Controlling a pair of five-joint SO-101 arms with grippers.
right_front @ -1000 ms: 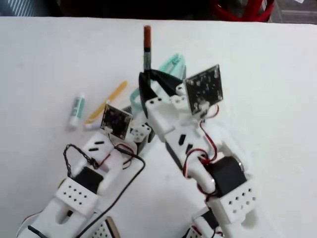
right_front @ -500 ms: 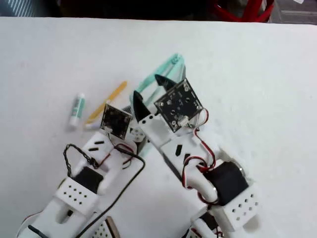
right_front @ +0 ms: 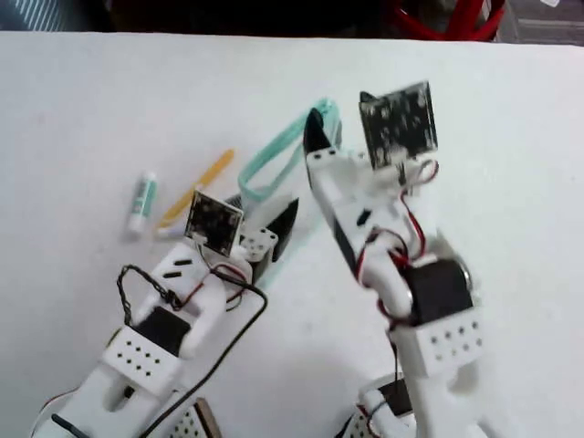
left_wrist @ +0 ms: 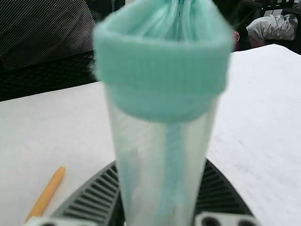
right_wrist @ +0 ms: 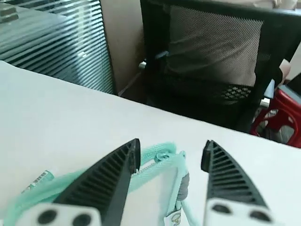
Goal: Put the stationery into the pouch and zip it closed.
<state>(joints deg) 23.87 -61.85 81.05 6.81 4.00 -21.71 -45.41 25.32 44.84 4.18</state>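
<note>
The right hand [right_wrist: 171, 149], wide and empty, has lifted off the pouch [left_wrist: 162, 80] at mid-frame, its pen gone, presumably dropped inside. The left hand [right_front: 272, 230] clamps the pouch; pencil [right_front: 196, 187] and glue stick [right_front: 141, 203] remain at centre left.

The right gripper [right_wrist: 172, 142] holds its black jaws spread apart over the white table [right_wrist: 56, 108]. The mint pouch [right_wrist: 157, 157] lies with its zippered rim between them, trailing out under one jaw. A black mesh chair [right_wrist: 214, 52] stands beyond the tips.
</note>
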